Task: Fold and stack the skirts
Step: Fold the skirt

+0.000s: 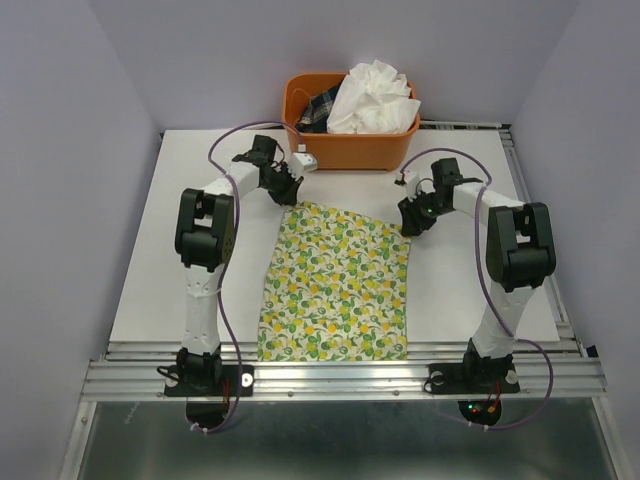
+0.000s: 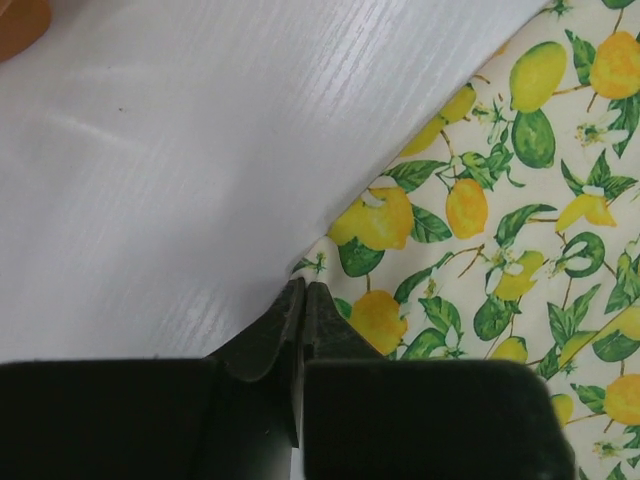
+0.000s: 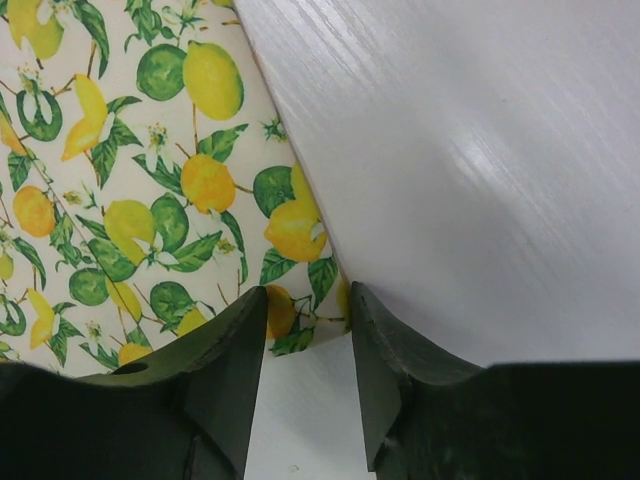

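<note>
The lemon-print skirt [image 1: 340,285] lies flat on the white table, reaching from mid-table to the near edge. My left gripper [image 1: 290,190] is at its far left corner; in the left wrist view the jaws [image 2: 303,290] are closed together right on the corner tip of the skirt [image 2: 500,230]. My right gripper [image 1: 408,225] is at the far right corner; in the right wrist view it [image 3: 308,300] is open, with the corner of the skirt [image 3: 130,180] lying between its fingers on the table. The plain white crinkly skirt [image 1: 375,95] sits heaped in the basket.
The orange plastic basket [image 1: 345,150] stands at the table's far edge, just behind both grippers, also holding a dark checked cloth [image 1: 318,108]. Its edge shows in the left wrist view [image 2: 18,20]. A metal rail [image 1: 340,370] runs along the near edge.
</note>
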You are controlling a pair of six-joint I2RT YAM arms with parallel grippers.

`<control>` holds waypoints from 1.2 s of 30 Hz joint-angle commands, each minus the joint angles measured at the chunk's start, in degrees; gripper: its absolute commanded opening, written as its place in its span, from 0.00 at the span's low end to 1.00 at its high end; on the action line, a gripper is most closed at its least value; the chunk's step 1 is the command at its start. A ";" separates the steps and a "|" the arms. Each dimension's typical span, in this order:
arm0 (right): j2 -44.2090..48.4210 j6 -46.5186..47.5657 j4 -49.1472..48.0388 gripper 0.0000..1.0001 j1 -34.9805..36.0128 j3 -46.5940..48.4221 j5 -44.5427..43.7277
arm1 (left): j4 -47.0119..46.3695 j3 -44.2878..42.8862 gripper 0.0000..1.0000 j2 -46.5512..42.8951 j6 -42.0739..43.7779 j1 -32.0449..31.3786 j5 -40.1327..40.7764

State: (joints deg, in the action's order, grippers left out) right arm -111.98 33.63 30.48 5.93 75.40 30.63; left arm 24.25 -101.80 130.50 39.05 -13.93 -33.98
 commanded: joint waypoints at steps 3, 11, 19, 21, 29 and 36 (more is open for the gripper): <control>-0.08 1.53 1.42 0.37 -0.40 -0.25 0.39 | 4.49 2.48 0.00 -2.70 3.49 -2.59 3.56; 1.06 -0.14 0.90 0.01 -0.40 0.98 -0.13 | -2.18 7.31 0.00 -9.64 1.39 -1.98 5.32; 4.32 -2.60 -3.76 0.01 -0.40 2.30 -5.67 | -10.09 6.35 0.00 -15.09 -3.62 1.01 7.87; 4.49 -2.51 -3.76 0.01 -0.40 2.91 -6.20 | -11.41 5.82 0.00 -15.80 -4.68 1.97 7.96; 4.85 -4.80 -6.13 0.01 -0.40 6.95 -8.22 | -9.57 -0.24 0.00 -14.40 -3.36 2.42 6.82; 4.49 -5.24 -8.33 0.01 -0.40 13.36 -10.95 | -11.68 -4.19 0.00 -14.74 -2.75 2.95 6.56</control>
State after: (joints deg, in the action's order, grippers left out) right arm -109.95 28.64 24.88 6.04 83.42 23.20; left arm 15.44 -102.26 118.30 35.09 -12.60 -28.27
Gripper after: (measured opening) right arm 0.041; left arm 0.025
